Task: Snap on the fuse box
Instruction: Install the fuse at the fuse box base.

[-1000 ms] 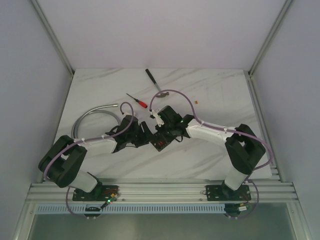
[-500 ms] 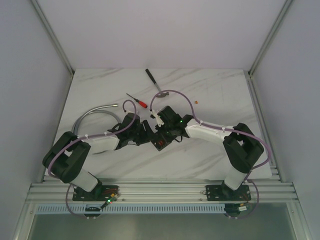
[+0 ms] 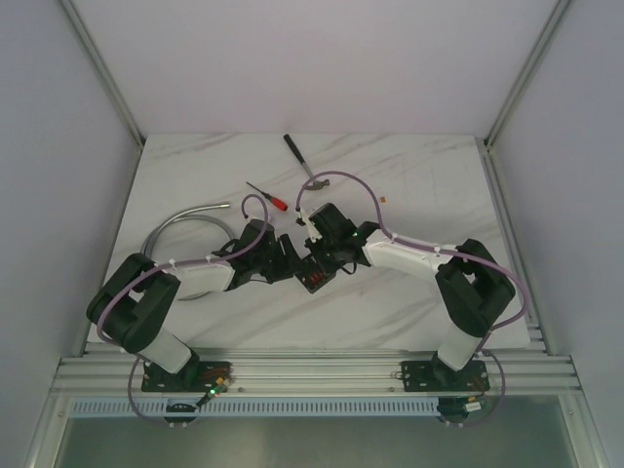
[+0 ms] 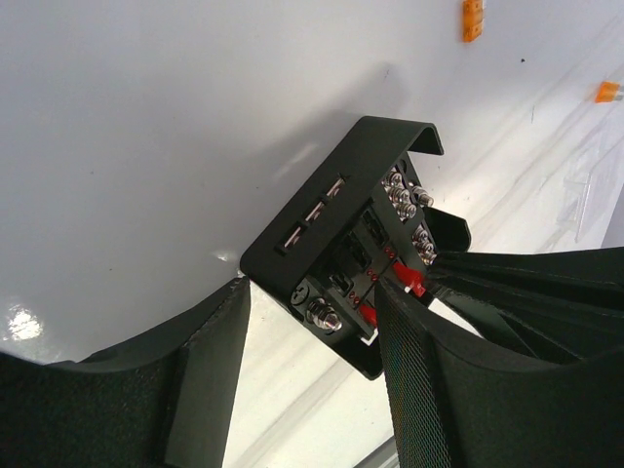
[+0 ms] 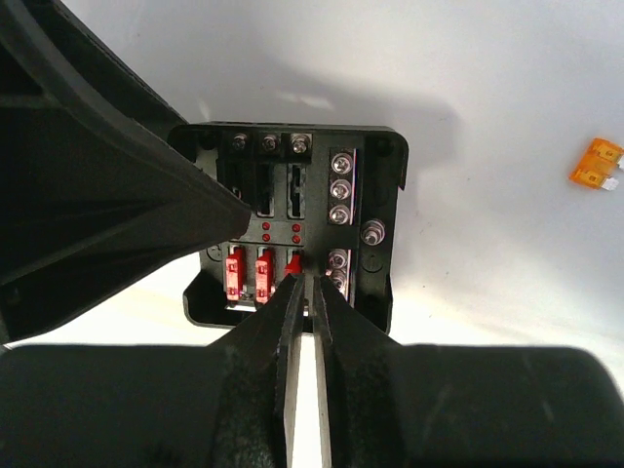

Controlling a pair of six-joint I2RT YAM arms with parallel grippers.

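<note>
I have my left gripper (image 4: 310,297) clamped across the fuse box (image 4: 312,219), which sits on the marble table (image 3: 409,292) between both arms, while my right gripper (image 5: 304,278) pinches a red fuse (image 5: 294,260) at its face.

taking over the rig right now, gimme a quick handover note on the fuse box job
Left gripper: jaws clamped on the small black square plastic fuse box, near the middle of the white marble table.
Right gripper: jaws nearly shut, pinching a red blade fuse at the third slot of the row nearest it.
Done: two red fuses seated beside it.
Left: press this fuse home; the other row's slots look empty; two orange fuses lie loose on the table.
</note>
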